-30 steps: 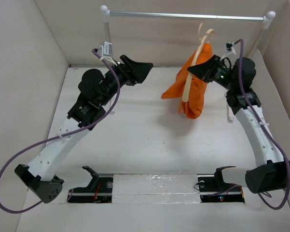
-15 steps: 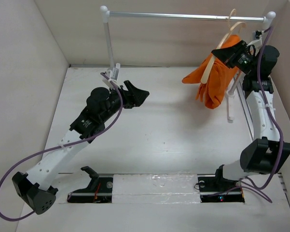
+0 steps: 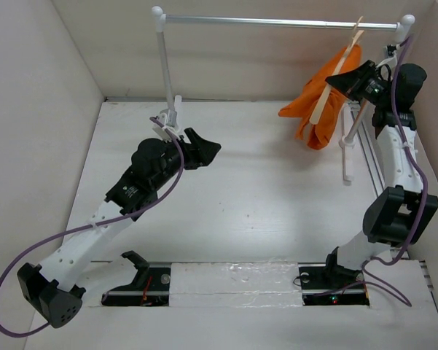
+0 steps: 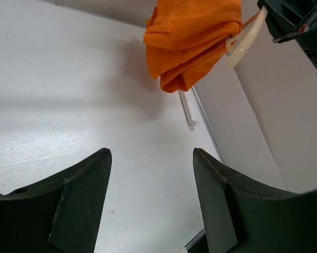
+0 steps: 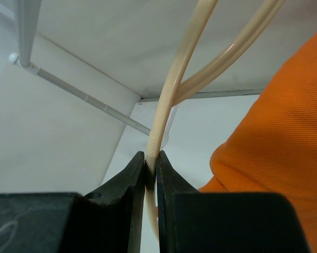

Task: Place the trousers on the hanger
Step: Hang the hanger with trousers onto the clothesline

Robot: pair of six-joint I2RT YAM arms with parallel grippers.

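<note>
- Two robot arms reach out over a white table (image 3: 262,197), one on each side.
- Right side first: the right gripper (image 3: 334,82) is lifted high in the far right corner. It is pinching the hanger (image 3: 328,98).
- From the right wrist camera, the two black fingers of the right gripper (image 5: 151,161) are squeezed together on the thin pale wood of the hanger (image 5: 171,100). The wood sits right between them.
- The trousers (image 3: 317,117) are bright orange. They are draped over the hanger and hang down in a folded bunch.
- The trousers are up in the air and do not touch the table. They hang just beside the white post (image 3: 357,120) on the right.
- The hanger is tilted. Its top end points up to the silver rail (image 3: 277,23), close to where the rail meets the right post. I cannot tell if the hook is over the rail.
- The left gripper (image 3: 211,149) is high over the table, near the other white post (image 3: 164,73). It is well apart from the trousers.
- From the left wrist camera, the fingers of the left gripper (image 4: 150,179) are spread wide. Nothing is between them, only the white table below.
- That same camera looks up at the trousers (image 4: 192,37), with a pale bit of the hanger (image 4: 245,42) poking out on one side.
</note>
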